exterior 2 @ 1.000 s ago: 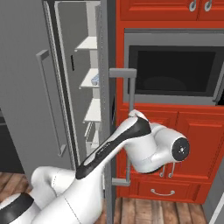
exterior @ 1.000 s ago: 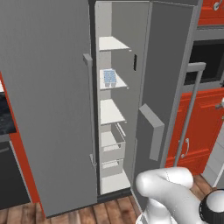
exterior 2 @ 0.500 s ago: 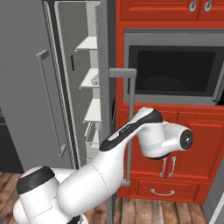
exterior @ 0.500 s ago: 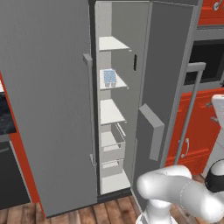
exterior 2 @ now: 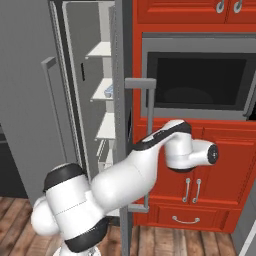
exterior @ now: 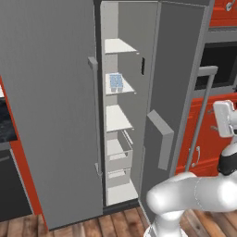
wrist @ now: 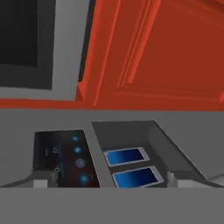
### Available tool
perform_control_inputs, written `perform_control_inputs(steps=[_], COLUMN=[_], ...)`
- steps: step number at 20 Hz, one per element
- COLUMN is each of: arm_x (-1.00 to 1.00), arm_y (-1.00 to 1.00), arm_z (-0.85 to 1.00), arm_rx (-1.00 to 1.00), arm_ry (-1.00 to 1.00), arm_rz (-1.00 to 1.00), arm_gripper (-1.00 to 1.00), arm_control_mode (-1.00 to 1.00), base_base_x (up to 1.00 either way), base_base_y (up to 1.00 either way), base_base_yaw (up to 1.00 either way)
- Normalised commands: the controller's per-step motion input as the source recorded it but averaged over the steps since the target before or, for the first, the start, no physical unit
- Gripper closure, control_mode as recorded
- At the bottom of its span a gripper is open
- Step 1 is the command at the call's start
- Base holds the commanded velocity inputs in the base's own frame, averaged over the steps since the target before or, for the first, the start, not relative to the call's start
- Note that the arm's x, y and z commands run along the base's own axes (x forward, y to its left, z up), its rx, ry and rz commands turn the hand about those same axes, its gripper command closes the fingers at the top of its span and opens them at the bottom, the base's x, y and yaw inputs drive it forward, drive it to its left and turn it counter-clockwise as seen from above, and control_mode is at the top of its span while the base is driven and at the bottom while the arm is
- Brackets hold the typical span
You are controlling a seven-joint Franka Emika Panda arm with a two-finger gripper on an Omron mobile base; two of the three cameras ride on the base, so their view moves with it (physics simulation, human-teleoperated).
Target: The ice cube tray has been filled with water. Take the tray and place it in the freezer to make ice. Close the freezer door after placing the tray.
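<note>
The freezer (exterior: 69, 106) stands among red cabinets (exterior 2: 200, 190), over a wood-plank floor (exterior: 92, 224). Its freezer door (exterior: 173, 92) is swung wide, showing white shelves (exterior: 118, 46) above and drawers (exterior: 115, 157) below. The ice cube tray (exterior: 115, 82) lies flat on the second shelf from the top, near that shelf's front edge, with bare shelf behind it and nothing touching it from above. The shelf above and the shelf below carry nothing.

The gap between the plain grey door (exterior: 46, 106) and the open door is narrow, bounded on one side by the long bar handle (exterior: 95, 115) and on the other by the open door's inner bin (exterior: 162, 139). To the right of the open door a black oven window (exterior 2: 200, 82) sits in a grey frame.

The right base view looks along the open door's edge, so the tray (exterior 2: 108, 93) is only a small pale sliver there, and the arm's elbow lies against the door's outer side. The hand view looks at that outer face: the dispenser recess (wrist: 131, 162) with two blue pads and a dark control panel (wrist: 65, 159), red cabinet panels beyond. The gripper (wrist: 109, 181) has its jaws spread wide, holding nothing.
</note>
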Motion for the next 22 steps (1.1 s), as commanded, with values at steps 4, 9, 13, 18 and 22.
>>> perform_control_inputs(steps=[4,9,13,18,22], arm_x=[0.27,0.14,0.09,0.00,0.00], arm_y=[0.00,0.00,0.15,0.38,0.25], arm_z=[-0.29,-0.27,-0.33,-0.25,-0.17], arm_rx=[0.11,0.07,0.00,-0.02,-0.01], arm_ry=[0.01,0.00,0.00,0.02,0.16], arm_rz=[0.00,0.00,0.00,0.00,-0.01], arm_gripper=[-1.00,-1.00,-1.00,-1.00,-1.00], arm_control_mode=[-1.00,-1.00,-1.00,-1.00,-1.00], base_base_x=[0.00,0.00,0.00,0.00,0.00], base_base_y=[0.00,0.00,0.00,0.00,0.00], base_base_yaw=[0.00,0.00,0.00,0.00,0.00])
